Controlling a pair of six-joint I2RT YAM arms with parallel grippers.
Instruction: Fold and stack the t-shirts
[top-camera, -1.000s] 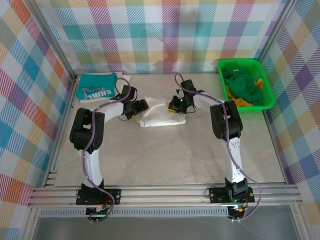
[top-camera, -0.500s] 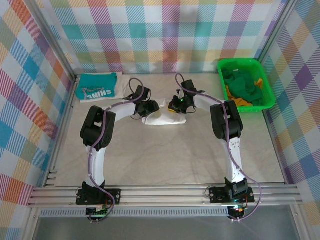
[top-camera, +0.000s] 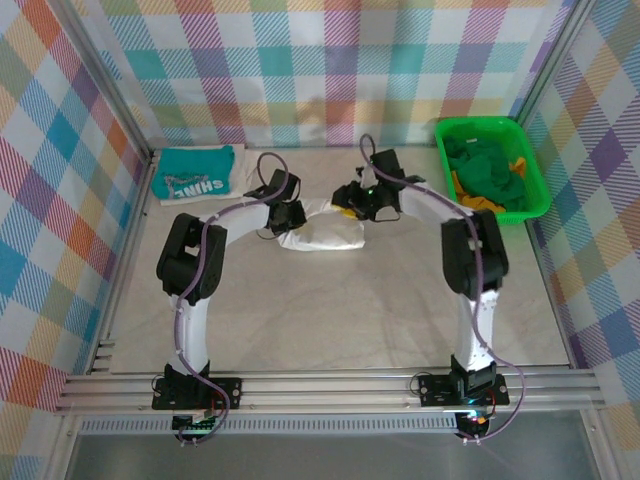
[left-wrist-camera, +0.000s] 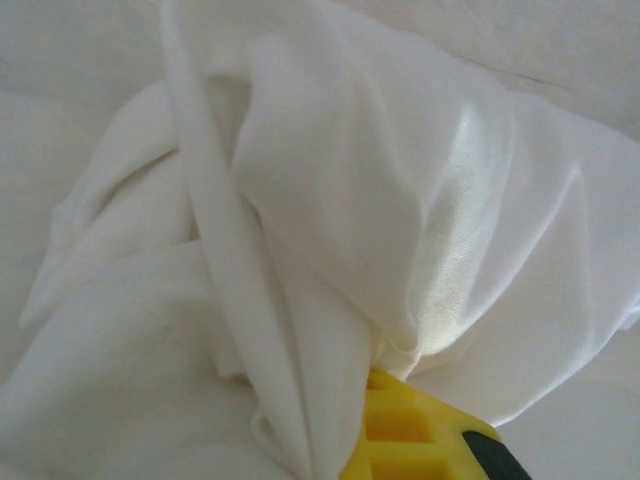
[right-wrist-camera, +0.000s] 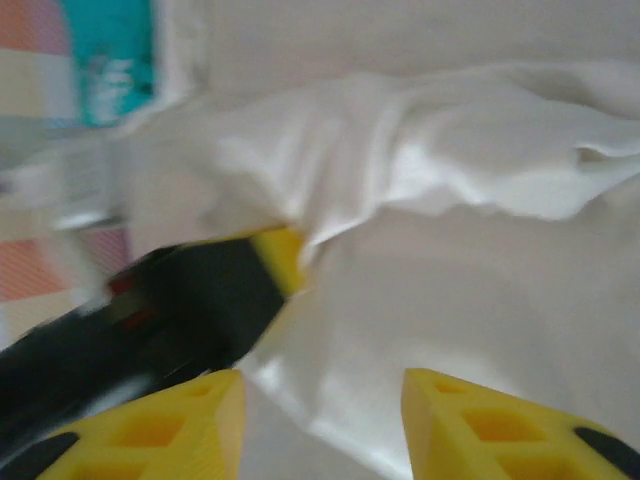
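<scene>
The white t-shirt (top-camera: 322, 232) lies bunched on the table's middle, its print hidden. My left gripper (top-camera: 291, 216) is at the shirt's left end, shut on a gathered fold of it; in the left wrist view the white t-shirt (left-wrist-camera: 330, 200) drapes over one yellow finger (left-wrist-camera: 400, 430). My right gripper (top-camera: 353, 201) hovers over the shirt's back right edge, open with nothing between its fingers (right-wrist-camera: 480, 425). Below the right gripper (right-wrist-camera: 320, 400) I see the white t-shirt (right-wrist-camera: 450, 170) and the left gripper (right-wrist-camera: 275, 255) pinching it. The teal t-shirt (top-camera: 195, 172) lies folded at the back left.
A green plastic basket (top-camera: 535, 170) holding green and orange cloth stands at the back right. Checked cloth walls close in the table on three sides. Bare tabletop (top-camera: 340, 310) stretches in front of the white t-shirt.
My left gripper moved in from the left and shut on the white t-shirt's left end. My right gripper opened, let go of the shirt and drew back a little.
</scene>
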